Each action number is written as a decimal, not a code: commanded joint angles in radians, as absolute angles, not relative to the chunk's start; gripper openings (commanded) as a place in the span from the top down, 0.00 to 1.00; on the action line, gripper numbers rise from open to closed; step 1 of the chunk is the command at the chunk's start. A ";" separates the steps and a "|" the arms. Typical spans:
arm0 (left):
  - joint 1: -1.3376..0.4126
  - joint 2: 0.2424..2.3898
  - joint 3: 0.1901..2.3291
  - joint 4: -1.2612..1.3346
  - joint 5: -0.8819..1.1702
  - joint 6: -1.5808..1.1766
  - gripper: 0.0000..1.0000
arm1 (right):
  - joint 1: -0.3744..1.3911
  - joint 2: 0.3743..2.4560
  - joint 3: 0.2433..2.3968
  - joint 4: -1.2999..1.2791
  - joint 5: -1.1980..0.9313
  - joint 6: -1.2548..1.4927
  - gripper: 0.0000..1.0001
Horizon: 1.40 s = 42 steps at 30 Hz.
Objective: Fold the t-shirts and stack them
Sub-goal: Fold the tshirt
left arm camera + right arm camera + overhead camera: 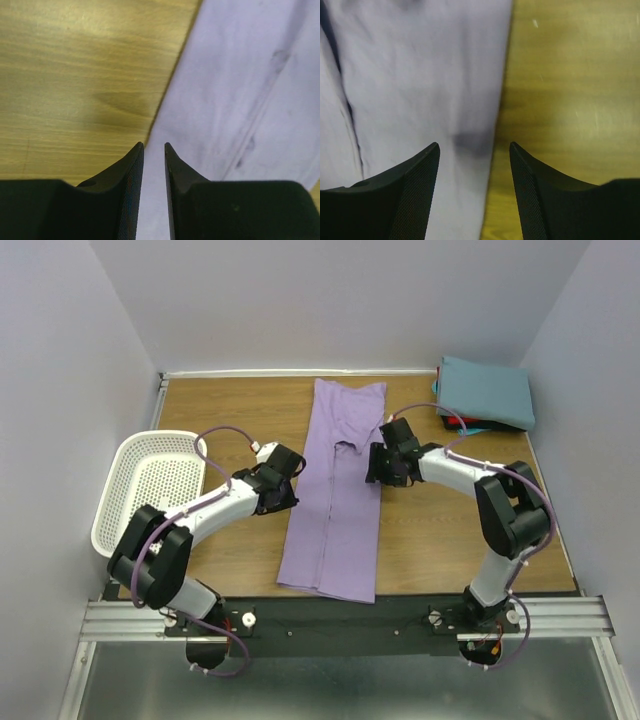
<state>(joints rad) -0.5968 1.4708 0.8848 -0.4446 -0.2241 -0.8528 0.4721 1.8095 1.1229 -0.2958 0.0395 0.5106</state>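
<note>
We show the lavender-purple cloth t-shirt [335,495], folded into a long strip, lying along the middle of the wooden table [225,410]. The left gripper [154,146], jaws narrowly parted and empty, is at its left edge. The right gripper [474,145], jaws wide, straddles its right edge. A folded teal t-shirt [487,390] lies in the far right corner.

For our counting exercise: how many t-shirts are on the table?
3. The lavender t-shirt lies stretched out in the middle; the teal t-shirt tops the far-right corner pile; the red t-shirt shows only an edge beneath it. More may be hidden there.
</note>
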 commanded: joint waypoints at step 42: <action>-0.654 1.433 0.799 -0.405 -0.161 -0.822 0.69 | 0.345 2.338 1.623 -0.356 0.149 0.439 0.89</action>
